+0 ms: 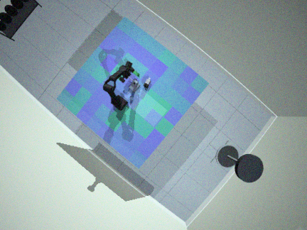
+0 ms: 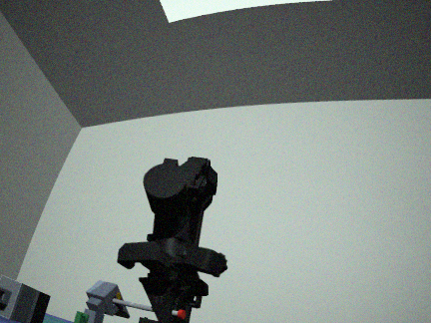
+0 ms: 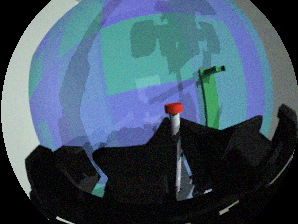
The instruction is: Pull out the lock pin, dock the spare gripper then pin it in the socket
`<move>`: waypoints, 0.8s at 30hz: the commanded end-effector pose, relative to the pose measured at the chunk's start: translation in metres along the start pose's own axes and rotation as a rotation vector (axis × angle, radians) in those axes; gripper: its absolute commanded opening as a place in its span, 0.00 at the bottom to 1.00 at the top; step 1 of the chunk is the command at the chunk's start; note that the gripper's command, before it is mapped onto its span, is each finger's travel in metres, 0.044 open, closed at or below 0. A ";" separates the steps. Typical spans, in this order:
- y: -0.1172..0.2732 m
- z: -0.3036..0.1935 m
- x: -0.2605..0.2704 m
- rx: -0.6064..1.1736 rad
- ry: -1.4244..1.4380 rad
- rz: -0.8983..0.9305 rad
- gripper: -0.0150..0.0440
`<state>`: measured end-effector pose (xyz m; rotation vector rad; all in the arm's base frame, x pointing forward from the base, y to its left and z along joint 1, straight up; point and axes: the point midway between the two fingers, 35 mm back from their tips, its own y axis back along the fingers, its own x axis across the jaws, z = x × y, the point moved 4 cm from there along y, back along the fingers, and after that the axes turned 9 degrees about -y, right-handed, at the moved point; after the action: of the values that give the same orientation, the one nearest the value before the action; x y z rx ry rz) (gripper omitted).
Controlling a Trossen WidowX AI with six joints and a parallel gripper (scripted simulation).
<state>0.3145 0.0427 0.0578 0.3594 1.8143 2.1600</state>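
The lock pin, a thin pale shaft with a red head point(image 2: 182, 314) point(image 3: 173, 107), is between the fingers of my gripper point(image 2: 164, 312) point(image 3: 170, 120), which is shut on it near the head. In the exterior view the shaft runs from the gripper to the grey mount point(image 2: 102, 290) point(image 1: 134, 85). Its far end overlaps the mount's face, and I cannot tell whether the tip is inside the socket. A grey and black block point(image 1: 147, 83) point(image 2: 22, 300) stands beside the mount; whether it is the spare gripper is unclear.
A green upright piece point(image 3: 211, 100) point(image 2: 81, 317) point(image 1: 135, 73) stands close to the mount and my gripper. The dark arm point(image 1: 108, 86) point(image 2: 175, 219) arches over beside them. The patchwork mat point(image 1: 153, 142) lies below. A round black stand point(image 1: 249, 168) is far off.
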 end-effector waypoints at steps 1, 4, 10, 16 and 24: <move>-0.001 0.003 0.001 0.001 0.000 -0.001 0.25; -0.001 0.006 0.001 0.001 0.000 0.000 0.25; -0.002 0.011 0.001 0.002 -0.001 0.001 0.25; -0.003 0.016 0.003 0.003 -0.001 0.001 0.25; -0.003 0.024 0.004 0.004 -0.001 0.001 0.25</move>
<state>0.3198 0.0638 0.0583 0.3613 1.8126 2.1619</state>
